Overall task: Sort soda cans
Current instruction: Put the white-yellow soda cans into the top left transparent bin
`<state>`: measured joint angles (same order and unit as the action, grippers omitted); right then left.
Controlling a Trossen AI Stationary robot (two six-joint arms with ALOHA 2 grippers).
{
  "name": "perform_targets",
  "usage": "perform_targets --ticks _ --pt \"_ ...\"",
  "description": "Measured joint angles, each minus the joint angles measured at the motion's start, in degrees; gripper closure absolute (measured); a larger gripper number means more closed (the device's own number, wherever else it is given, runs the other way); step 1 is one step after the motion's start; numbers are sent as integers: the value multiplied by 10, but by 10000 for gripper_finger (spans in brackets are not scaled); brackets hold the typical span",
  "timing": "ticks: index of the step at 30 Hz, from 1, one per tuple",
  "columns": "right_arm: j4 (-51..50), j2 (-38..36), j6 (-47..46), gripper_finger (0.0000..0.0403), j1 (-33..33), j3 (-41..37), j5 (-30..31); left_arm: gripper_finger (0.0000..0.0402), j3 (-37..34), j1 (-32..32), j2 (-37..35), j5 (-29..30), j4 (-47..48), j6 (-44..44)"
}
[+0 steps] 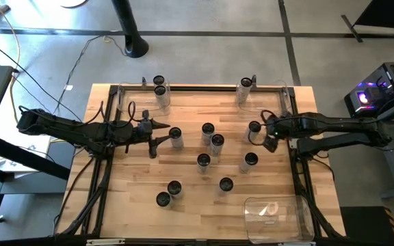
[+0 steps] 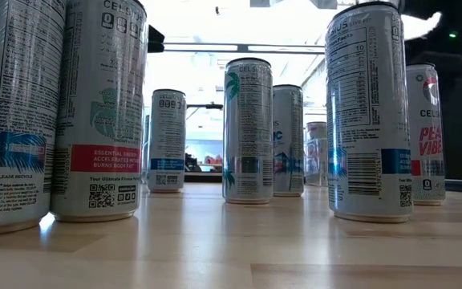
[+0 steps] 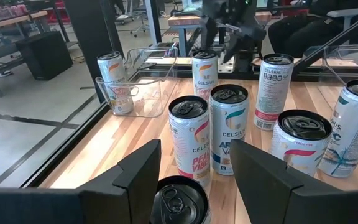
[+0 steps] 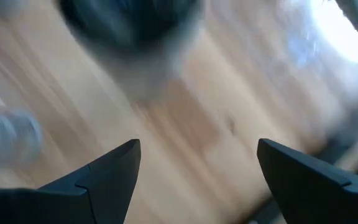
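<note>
Several soda cans stand upright on the wooden table (image 1: 142,205); their white sides carry coloured prints. My left gripper (image 1: 164,134) is open at the table's left, its fingers above and short of one can (image 1: 176,137), whose dark top (image 3: 179,199) shows between them in the left wrist view; I see no touch. My right gripper (image 1: 264,135) is open on the table's right, beside another can (image 1: 254,128), which shows blurred ahead of the fingers (image 4: 129,37). Two cans (image 1: 159,85) stand in the far left bin, one can (image 1: 245,87) in the far right bin.
A group of cans (image 1: 211,140) stands mid-table between the two arms, with more (image 1: 168,193) toward the near edge. A clear plastic bin (image 1: 276,215) sits at the near right corner. Clear bins (image 1: 135,99) line the far edge. Frame rails run along both table sides.
</note>
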<state>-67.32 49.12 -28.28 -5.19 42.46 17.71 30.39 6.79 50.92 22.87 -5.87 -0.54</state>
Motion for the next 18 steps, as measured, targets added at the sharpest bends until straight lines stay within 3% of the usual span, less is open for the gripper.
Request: perform_targets --ticks 5,12,18 --pt "-53 -1 -67 84 0 0 -23 216 0 0 0 0 0 0" --pt "106 0 -178 84 0 0 -94 216 0 0 0 0 -4 -1" --pt "157 6 -204 84 0 0 -85 216 0 0 0 0 -4 -1"
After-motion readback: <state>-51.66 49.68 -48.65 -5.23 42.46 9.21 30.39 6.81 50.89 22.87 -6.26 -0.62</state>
